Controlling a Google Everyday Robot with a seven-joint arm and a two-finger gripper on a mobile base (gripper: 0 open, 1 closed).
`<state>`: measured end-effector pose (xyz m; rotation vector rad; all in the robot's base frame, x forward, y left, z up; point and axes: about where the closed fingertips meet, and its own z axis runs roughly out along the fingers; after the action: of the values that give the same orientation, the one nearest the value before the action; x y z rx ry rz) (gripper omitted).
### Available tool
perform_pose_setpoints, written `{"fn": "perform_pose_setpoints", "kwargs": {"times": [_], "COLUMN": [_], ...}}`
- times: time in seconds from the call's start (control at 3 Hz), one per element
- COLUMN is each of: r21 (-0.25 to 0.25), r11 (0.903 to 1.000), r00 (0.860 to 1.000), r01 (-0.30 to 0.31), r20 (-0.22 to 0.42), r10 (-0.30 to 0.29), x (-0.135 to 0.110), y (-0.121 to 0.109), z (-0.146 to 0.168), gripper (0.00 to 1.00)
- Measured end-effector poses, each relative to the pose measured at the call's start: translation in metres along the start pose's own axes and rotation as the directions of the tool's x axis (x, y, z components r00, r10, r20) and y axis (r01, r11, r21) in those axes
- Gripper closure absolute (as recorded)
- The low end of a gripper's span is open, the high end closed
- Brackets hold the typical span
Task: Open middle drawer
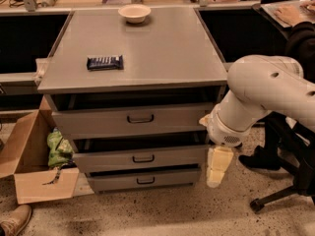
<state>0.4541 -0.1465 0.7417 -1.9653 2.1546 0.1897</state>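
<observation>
Speckled floor [147,211] — claw [215,173] hangs beside middle drawer [106,160].

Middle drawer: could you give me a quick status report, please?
Pincer low at middle drawer's right end, pointing down. Drawer not pulled out, handle untouched. Nothing between pincer and handle.
</observation>
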Motion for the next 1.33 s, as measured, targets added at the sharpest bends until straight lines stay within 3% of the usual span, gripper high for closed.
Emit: {"fn": "perform_pose_setpoints", "kwargs": {"times": [0.33,1.0,1.33], "r21": [0.014,0.009,0.029], "r11": [0.9999,0.9985,0.9968], "r00": [1.000,0.998,0.997], "r01": [-0.002,0.055,0.074], "r20": [0.011,-0.035,-0.034], "r10": [0.002,-0.054,-0.073], "x": [0.005,0.030,0.047], "y": [-0.001,-0.005,-0.019], "z": [0.013,0.122,0.177], "gripper": [0.00,0.00,0.00]}}
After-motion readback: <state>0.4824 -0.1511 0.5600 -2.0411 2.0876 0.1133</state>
